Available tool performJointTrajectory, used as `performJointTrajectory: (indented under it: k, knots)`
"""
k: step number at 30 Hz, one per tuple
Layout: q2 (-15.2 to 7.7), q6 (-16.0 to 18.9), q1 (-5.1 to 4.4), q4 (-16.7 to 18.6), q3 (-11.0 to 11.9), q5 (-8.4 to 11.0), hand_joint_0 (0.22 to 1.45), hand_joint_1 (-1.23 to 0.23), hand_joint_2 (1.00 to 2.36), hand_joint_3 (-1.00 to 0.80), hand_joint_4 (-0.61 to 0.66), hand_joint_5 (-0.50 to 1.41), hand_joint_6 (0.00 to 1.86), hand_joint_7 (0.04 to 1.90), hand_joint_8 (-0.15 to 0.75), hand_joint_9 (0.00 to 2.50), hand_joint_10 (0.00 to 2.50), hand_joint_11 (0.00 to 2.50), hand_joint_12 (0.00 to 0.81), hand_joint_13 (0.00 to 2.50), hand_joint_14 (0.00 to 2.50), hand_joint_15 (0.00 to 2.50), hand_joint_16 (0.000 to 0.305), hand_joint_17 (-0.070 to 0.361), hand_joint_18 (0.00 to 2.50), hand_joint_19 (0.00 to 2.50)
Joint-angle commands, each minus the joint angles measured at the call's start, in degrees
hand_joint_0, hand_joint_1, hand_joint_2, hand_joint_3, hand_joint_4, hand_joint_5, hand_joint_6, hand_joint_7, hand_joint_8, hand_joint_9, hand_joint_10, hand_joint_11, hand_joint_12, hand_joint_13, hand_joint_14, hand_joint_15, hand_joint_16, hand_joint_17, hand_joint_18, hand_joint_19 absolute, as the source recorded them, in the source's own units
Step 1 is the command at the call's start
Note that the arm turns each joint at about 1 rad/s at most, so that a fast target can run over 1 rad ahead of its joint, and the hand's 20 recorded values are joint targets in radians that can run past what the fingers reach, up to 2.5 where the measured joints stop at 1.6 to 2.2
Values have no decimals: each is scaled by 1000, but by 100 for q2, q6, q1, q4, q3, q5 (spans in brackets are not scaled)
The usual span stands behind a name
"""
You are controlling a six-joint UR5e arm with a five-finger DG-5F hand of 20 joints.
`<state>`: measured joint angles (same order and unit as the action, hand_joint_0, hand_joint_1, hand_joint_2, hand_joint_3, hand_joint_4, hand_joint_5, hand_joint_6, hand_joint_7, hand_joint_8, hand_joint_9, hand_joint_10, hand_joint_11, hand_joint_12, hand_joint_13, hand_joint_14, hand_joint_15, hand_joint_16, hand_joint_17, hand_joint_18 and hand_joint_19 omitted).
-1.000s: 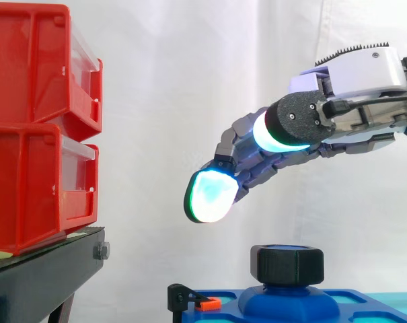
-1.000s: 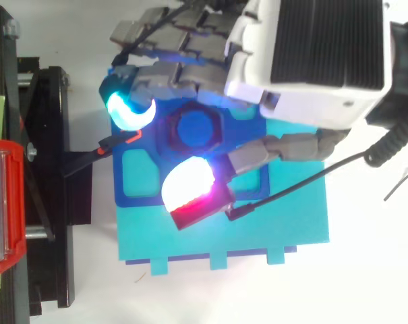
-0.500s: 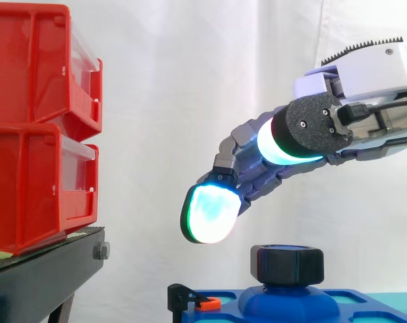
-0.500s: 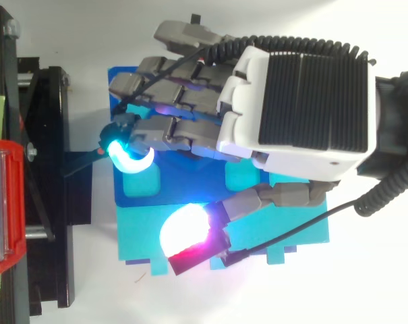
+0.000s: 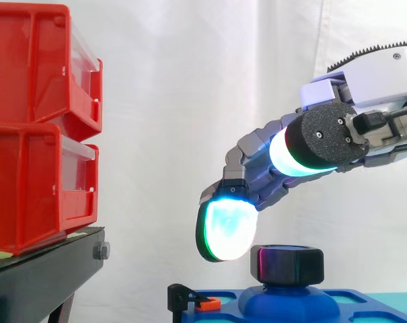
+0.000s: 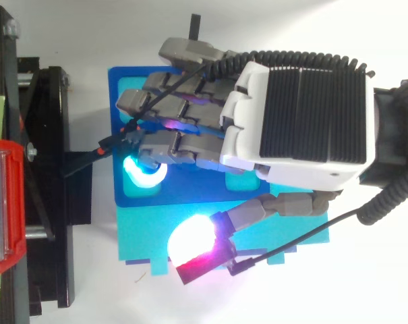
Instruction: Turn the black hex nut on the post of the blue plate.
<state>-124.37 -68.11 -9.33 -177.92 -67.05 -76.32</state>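
Note:
The black hex nut (image 5: 287,264) sits on the post of the blue plate (image 5: 290,306), low in the side view. My hand (image 5: 257,158) reaches in from the right above it, fingers lightly bent and pointing down to the left, holding nothing. One glowing fingertip (image 5: 227,231) hangs just left of the nut, about level with its top; I cannot tell whether they touch. From above, the hand (image 6: 298,115) covers the nut and much of the blue plate (image 6: 119,88). The thumb pad (image 6: 190,243) glows white and red, spread away from the fingers.
Two stacked red bins (image 5: 42,128) stand on the black stand (image 5: 48,276) at the left. A small black clamp with an orange tab (image 5: 193,301) sits at the plate's left edge. A cyan base (image 6: 143,236) lies under the blue plate.
The hand has come down and shifted over the nut, which showed from above a second ago. Its lowest fingertip dropped to beside the nut's left side, and the thumb closed in a little.

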Motion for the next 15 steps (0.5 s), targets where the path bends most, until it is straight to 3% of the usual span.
performJointTrajectory:
  k: [1, 5, 15]
  knots:
    - [-9, 8, 19, 3, -1, -93, 471, -237, 1000, -500, 144, -226, 503, 963, 232, 198, 0, 0, 381, 247, 3, 97, 61, 137, 66, 177]
    - [0, 8, 37, -15, -1, -120, 472, -237, 1000, -500, 172, -217, 502, 1096, 230, 200, 0, 0, 379, 248, 3, 97, 61, 137, 66, 170]
    - [0, 8, 151, -67, -1, -322, 472, -237, 1000, -500, 173, -215, 502, 1107, 235, 205, 0, 0, 378, 250, 3, 98, 61, 136, 66, 177]
